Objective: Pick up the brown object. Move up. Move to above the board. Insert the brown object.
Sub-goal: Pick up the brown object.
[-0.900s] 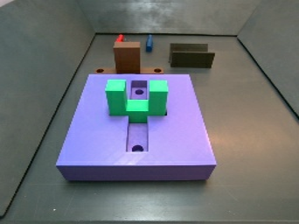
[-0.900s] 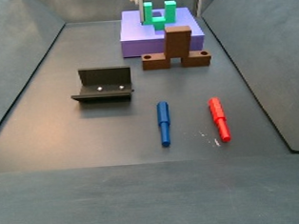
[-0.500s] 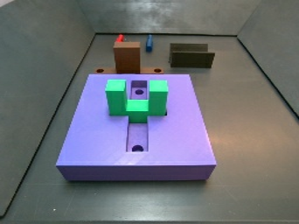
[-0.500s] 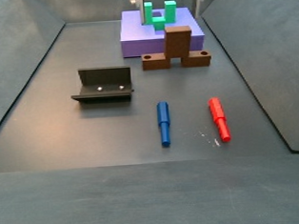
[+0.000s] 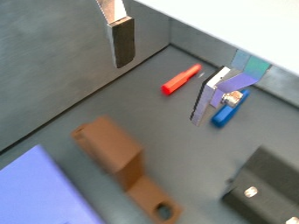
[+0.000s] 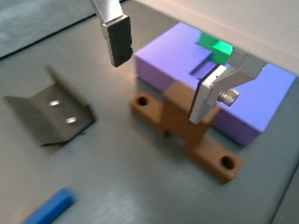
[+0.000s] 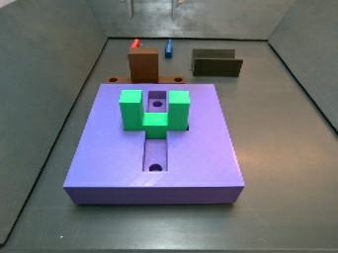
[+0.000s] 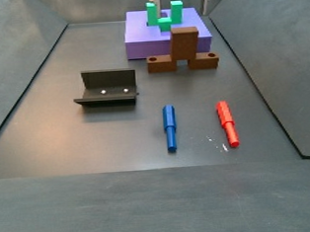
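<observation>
- The claw [image 6: 159, 86] has come down a little. Its silver finger tips [image 7: 132, 7] now poke in at the top of a side view, and they did not show there before.
- Nothing else has moved.
- The claw is wide open and holds nothing. It hangs in the air above the brown object [image 6: 187, 122], with one finger on each side and not touching it.
- The surface [image 8: 67, 143] is dark grey and flat. Grey walls stand around it like a box.
- Closest in a side view lie a blue peg [image 8: 171, 127] and a red peg [image 8: 227, 122], side by side and a bit apart.
- Next, off to one side, stands the dark fixture [image 8: 107, 88] with two small screws in it.
- Farther back is the brown object [image 8: 183, 49]. It sits on the surface, just beside the edge of the board [image 8: 139, 35]. A flat part with a round hole at each end lies on the surface and a block stands up in the middle.
- The board is purple and lies flat. It has a long groove with round holes.
- A green block [image 7: 154, 114] shaped like a U sits on the board, over the groove.
</observation>
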Motion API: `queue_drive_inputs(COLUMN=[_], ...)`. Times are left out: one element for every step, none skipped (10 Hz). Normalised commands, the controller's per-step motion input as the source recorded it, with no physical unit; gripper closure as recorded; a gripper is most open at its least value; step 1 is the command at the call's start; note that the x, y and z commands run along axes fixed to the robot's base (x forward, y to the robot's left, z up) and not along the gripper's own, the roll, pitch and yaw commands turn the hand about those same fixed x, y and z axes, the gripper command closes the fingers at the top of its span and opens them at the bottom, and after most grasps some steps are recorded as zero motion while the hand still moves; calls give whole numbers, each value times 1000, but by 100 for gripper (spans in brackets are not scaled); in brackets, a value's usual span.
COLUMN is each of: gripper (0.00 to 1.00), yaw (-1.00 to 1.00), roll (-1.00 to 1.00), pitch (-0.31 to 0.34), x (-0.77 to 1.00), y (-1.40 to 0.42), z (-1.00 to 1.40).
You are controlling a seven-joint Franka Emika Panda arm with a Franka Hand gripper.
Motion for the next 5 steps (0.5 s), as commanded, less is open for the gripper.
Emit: queue_drive_inputs(gripper=[0, 0, 0, 0, 0], yaw=[0, 0, 0, 0, -37], roll=[0, -7, -123, -54, -86], pitch=[-137, -93, -37, -17, -23], x=[-334, -194, 0, 186, 131], y=[-663, -554, -309, -69, 71], z=[-191, -223, -223, -214, -249])
